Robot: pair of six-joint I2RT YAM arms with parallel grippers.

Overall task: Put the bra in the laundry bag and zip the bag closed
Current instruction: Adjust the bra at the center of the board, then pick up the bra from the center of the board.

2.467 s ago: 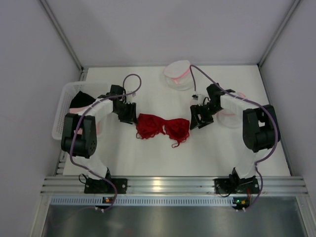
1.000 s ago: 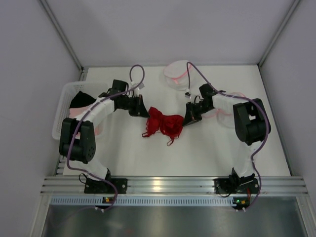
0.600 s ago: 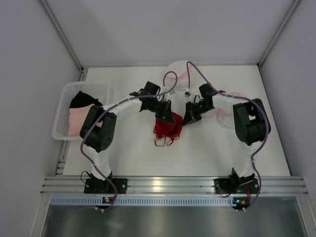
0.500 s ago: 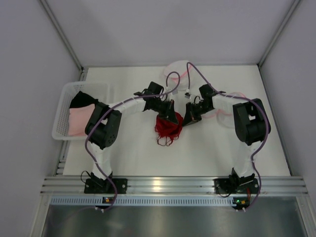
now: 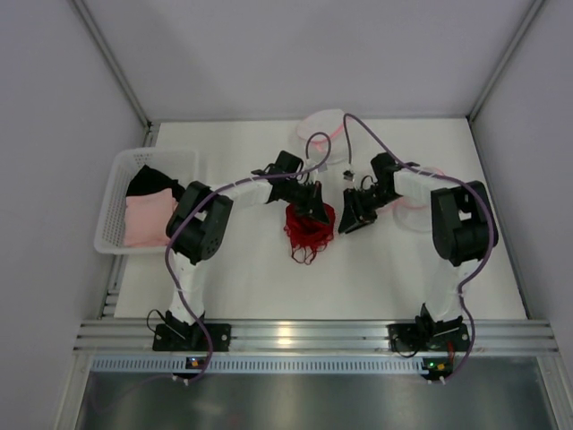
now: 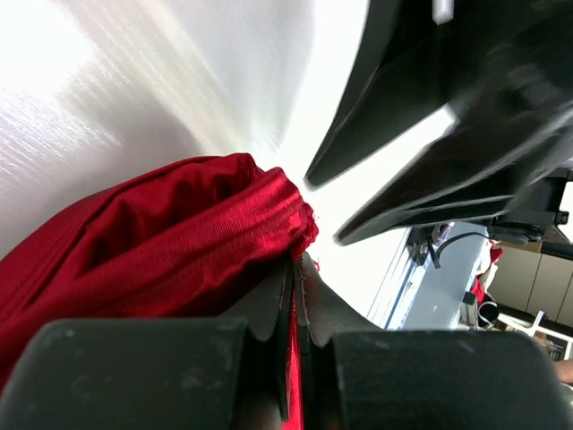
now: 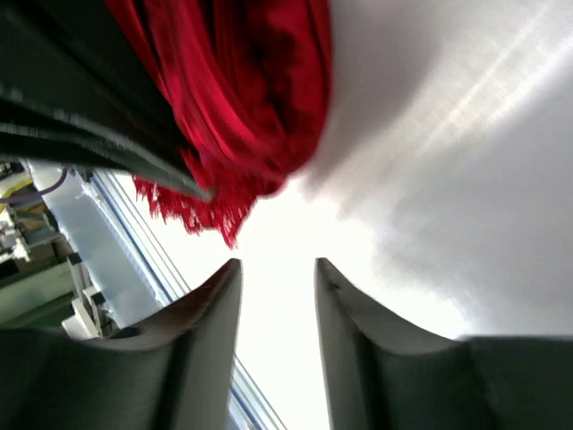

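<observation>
Left claw [image 6: 295,262] of mine is pinching a fold of the red bra [image 6: 170,233], fingers pressed together on the cloth. My right claw [image 7: 277,269] is hanging spread just beside the bunched fabric, gripping nothing; its finger bases are running off the frame's bottom edge. Seen from above, the bra is lying crumpled mid-surface [image 5: 251,287], its cups and straps hard to make out. I am seeing the laundry bag [image 5: 322,134] behind it near the back edge, its zipper too small to read.
</observation>
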